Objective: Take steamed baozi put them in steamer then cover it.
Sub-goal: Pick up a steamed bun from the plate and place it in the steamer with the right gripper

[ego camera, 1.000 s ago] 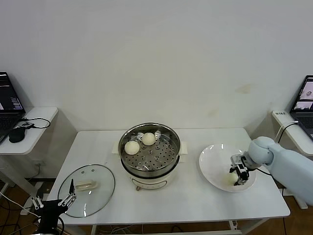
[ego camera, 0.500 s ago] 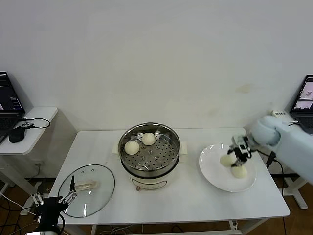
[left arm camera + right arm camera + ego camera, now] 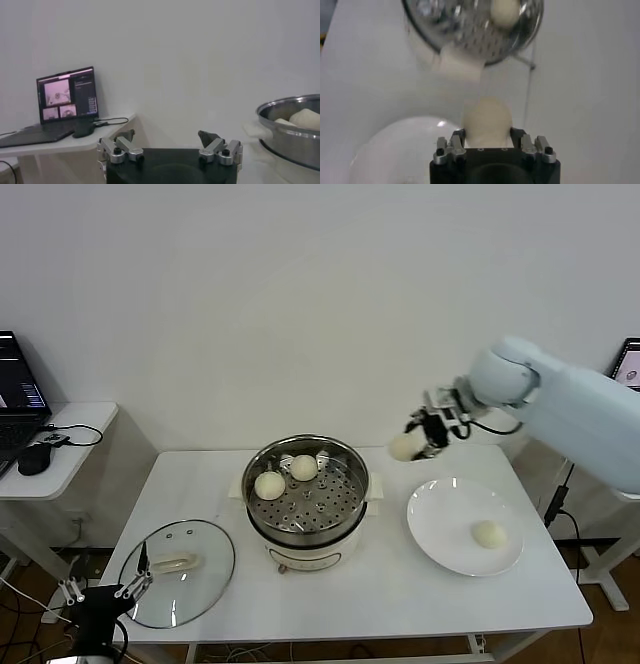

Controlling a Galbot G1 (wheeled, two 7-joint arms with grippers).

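Right gripper (image 3: 418, 439) clamps one baozi (image 3: 404, 447); two sit in the steamer (image 3: 306, 484) left of it, one on the plate (image 3: 440, 524) below. Left gripper (image 3: 105, 592) gapes.

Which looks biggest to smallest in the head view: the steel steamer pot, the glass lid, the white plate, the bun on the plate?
Steamer pot, glass lid and white plate look about alike, so no ranking there. Cream-white bun: smallest.

Four baozi are counted: two in the steamer (image 3: 307, 494), one (image 3: 489, 534) on the plate (image 3: 440, 524), one (image 3: 404, 447) held aloft. One steamer, one cover (image 3: 178, 571), one plate, two laptops and three tables (image 3: 400, 589) are seen.
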